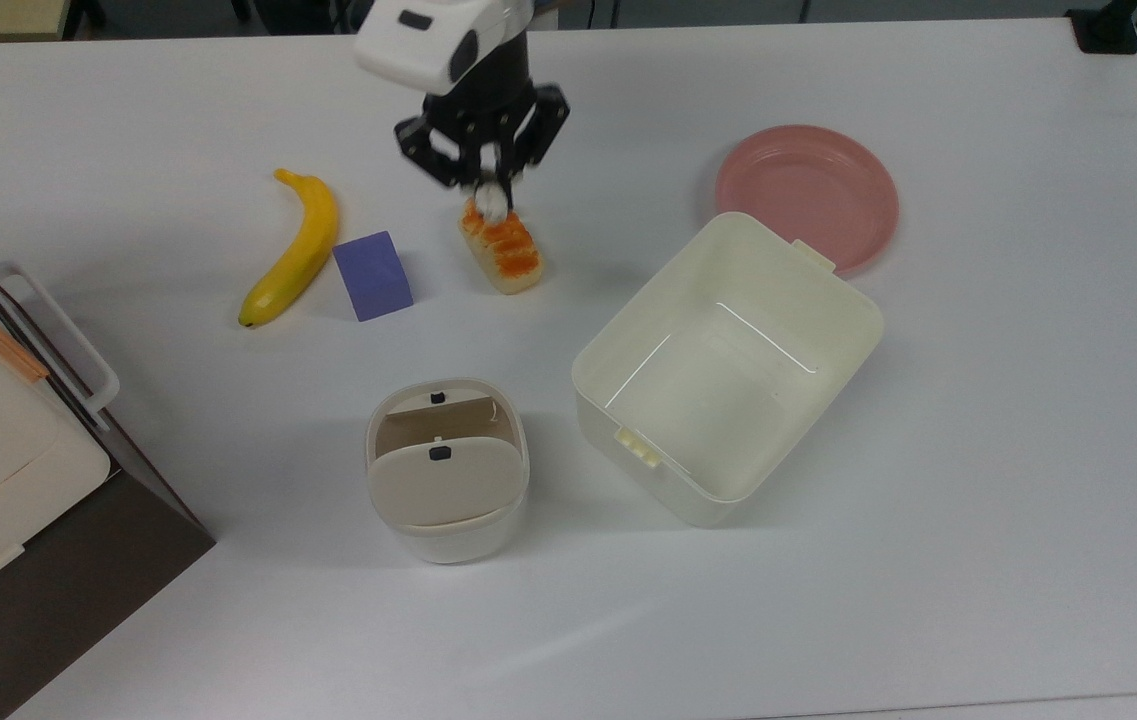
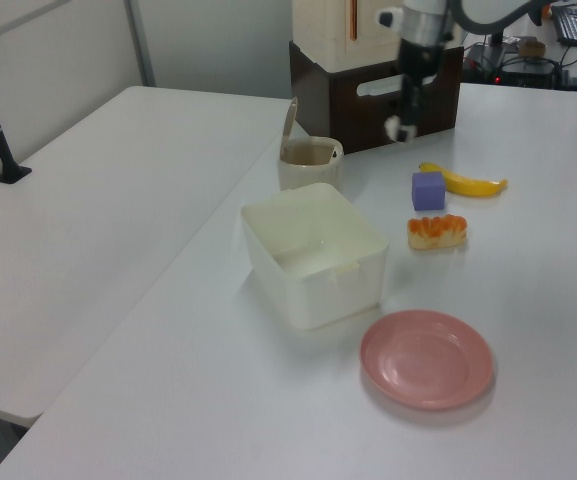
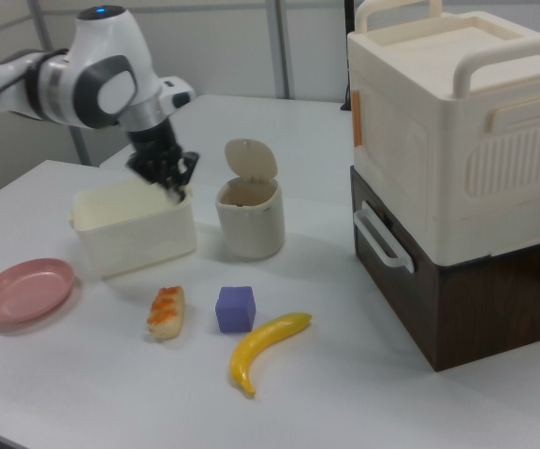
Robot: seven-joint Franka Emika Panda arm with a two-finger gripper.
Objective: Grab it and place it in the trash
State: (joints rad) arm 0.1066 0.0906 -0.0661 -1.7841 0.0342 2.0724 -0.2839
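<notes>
I have the hand clenched on the tiny crumpled whitish paper wad, lifted off the worktop for carrying; the small white flap-lidded bin sits well beyond it.

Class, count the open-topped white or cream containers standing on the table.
2. The small white bin with the swing-flap lid stands near the top view's lower middle. The larger cream tub sits to the top view's right of it, beside the pink plate.
</notes>
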